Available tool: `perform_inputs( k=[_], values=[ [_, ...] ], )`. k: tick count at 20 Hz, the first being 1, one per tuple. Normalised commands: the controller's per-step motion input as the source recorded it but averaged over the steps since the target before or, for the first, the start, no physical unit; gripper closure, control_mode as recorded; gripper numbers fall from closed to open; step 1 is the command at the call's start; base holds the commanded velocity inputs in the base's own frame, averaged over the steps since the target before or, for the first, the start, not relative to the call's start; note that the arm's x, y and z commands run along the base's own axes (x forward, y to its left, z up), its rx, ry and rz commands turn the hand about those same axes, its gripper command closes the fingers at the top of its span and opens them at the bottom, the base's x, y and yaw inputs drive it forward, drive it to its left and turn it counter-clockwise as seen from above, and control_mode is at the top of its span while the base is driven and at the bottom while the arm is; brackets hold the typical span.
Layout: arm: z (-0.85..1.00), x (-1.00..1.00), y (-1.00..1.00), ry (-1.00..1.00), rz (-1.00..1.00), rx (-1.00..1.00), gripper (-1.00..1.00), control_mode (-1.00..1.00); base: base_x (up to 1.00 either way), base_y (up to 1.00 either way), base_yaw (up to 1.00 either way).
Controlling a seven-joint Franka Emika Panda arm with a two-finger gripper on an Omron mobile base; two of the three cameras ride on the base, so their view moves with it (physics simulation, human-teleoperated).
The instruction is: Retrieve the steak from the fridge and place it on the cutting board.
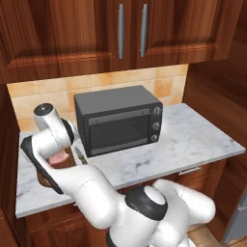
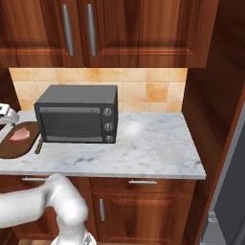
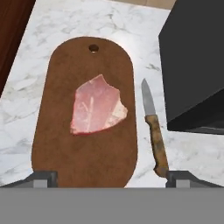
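The steak (image 3: pixel 97 110), a pink-red slab with paler edges, lies flat near the middle of the dark brown cutting board (image 3: pixel 65 157) on the marble counter. My gripper (image 3: pixel 111 178) hovers above the board's near end, open, its fingertips (image 3: pixel 43 177) spread wide with nothing between them and clear of the meat. From the base, the steak (image 2: pixel 20 135) rests on the cutting board (image 2: pixel 14 148) at the counter's left end, and a bit of the steak (image 1: pixel 61 157) shows beside my wrist. A grey slab at the far right edge (image 2: pixel 229 191) may be the fridge.
A wooden-handled knife (image 3: pixel 154 131) lies on the counter just right of the board. A black toaster oven (image 1: pixel 118 120) stands beyond it, close to the board's right side. Wooden wall cabinets hang overhead, and a dark wooden wall bounds the counter's left end.
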Motion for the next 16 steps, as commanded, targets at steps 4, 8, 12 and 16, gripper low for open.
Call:
perform_inputs(
  k=[4,8,12,16],
  values=[
    [0.0,-1.0,-1.0,-0.23,0.0,0.17,-1.0,-1.0,0.0,0.0,0.0],
    [0.0,-1.0,-1.0,-0.2,-0.02,0.26,-1.0,-1.0,0.0,0.0,0.0],
    [-0.02,-0.31,-0.43,-0.03,-0.1,0.05,-1.0,-1.0,0.0,0.0,0.0],
    [0.01,-0.33,-0.01,-0.2,0.0,0.02,-1.0,-1.0,0.0,0.0,0.0]
  ],
)
